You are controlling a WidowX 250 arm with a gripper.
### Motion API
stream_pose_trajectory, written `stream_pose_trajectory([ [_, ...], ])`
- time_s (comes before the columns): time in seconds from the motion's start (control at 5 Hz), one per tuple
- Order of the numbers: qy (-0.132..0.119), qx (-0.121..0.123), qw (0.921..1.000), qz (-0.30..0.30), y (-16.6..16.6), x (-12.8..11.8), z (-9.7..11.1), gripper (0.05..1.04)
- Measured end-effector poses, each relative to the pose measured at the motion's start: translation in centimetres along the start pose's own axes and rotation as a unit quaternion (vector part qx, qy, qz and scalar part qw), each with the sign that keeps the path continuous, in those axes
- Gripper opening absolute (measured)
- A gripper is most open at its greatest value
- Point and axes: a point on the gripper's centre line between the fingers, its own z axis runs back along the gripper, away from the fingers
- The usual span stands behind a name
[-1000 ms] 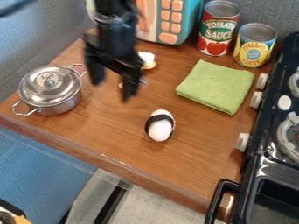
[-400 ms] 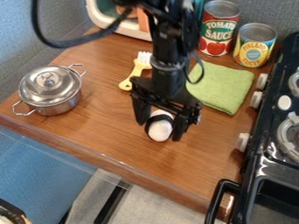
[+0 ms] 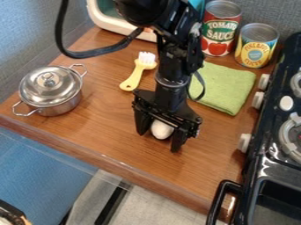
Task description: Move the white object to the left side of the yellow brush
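The black gripper [image 3: 159,141] hangs low over the middle of the wooden counter, its fingers spread open on either side of the white object [image 3: 162,130]. That object is egg-shaped; its upper part and dark band are hidden behind the gripper's body. Up and to the left of the gripper lies the yellow brush [image 3: 134,79], with its white bristles toward the back and its handle end toward the front left.
A lidded steel pot [image 3: 52,91] stands at the left. Behind the arm at the right lie a green cloth [image 3: 226,88] and two cans, one a red can [image 3: 220,28]. A black stove [image 3: 267,162] borders the counter's right side.
The arm has swung from the upper left to over the white object and come down around it. The brush, partly hidden before, now shows. The white object has stayed in place.
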Motion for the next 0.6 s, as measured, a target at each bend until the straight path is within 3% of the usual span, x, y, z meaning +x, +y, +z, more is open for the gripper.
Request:
stream_pose_trajectory([
  [0.2, -0.002, -0.005, 1.0000, -0.007, -0.1, 0.2, 0.1, 0.681],
  [0.4, 0.002, -0.013, 0.9999, -0.001, 0.5, 0.2, 0.5, 0.502],
  [0.6, -0.007, -0.026, 0.9995, -0.017, 0.8, 0.7, 2.4, 0.459],
])
